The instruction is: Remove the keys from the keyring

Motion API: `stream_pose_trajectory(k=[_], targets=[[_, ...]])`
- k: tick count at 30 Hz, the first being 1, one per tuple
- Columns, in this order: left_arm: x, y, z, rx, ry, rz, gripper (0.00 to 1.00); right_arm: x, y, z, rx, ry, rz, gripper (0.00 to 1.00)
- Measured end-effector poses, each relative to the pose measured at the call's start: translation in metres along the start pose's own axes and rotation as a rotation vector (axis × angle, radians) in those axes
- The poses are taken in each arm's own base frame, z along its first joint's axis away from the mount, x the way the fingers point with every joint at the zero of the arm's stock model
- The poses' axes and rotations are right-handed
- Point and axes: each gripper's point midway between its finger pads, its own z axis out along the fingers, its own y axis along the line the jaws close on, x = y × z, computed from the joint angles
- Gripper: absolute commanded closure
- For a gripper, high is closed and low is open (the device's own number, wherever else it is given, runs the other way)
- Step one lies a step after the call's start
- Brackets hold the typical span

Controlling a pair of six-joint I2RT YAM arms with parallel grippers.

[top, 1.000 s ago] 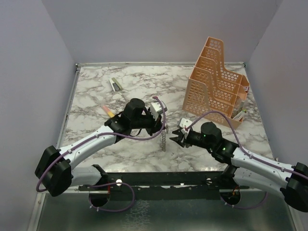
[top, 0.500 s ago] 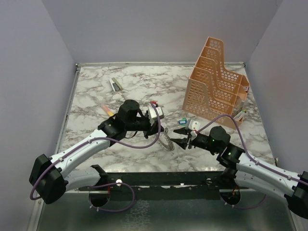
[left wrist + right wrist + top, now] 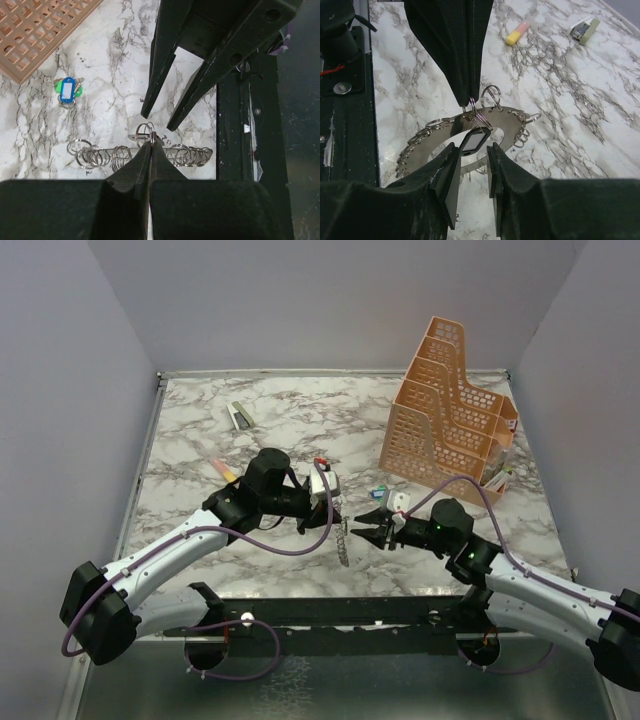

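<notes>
1. Marble table (image 3: 200, 430) lies beneath both arms.
2. Left gripper (image 3: 151, 144) is pinched fully closed on a small loop of the keyring (image 3: 512, 120), which hangs above the table.
3. Right gripper (image 3: 470, 162) stands partly open, flanking one dangling key; small split rings (image 3: 409, 154) rim the ring.

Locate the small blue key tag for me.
In the left wrist view, the small blue plastic key tag lies on the white marble tabletop at upper left, just off the corner of the orange mesh file rack.
</notes>
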Motion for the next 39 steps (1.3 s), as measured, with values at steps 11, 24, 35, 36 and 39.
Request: stream_pose_trajectory(k=[11, 24, 35, 36, 39], targets=[[0.0, -0.005, 0.0, 0.026, -0.002, 0.003, 1.0, 0.0, 0.012, 0.009, -0.086, -0.012, 0.009, 0.72], [-0.001, -0.009, 0.0, 0.049, -0.008, 0.003, 1.0, -0.01, 0.006, 0.011, -0.06, -0.044, -0.005, 0.63], [-0.001, -0.01, 0.0, 0.058, -0.01, 0.003, 1.0, -0.013, 0.003, 0.008, -0.045, -0.041, -0.024, 0.61], [-0.001, -0.01, 0.0, 0.059, -0.01, 0.003, 1.0, -0.011, 0.005, 0.008, -0.056, -0.031, -0.022, 0.64], [-0.001, -0.01, 0.0, 0.059, -0.01, 0.003, 1.0, -0.01, 0.009, 0.01, -0.085, -0.016, -0.021, 0.75]])
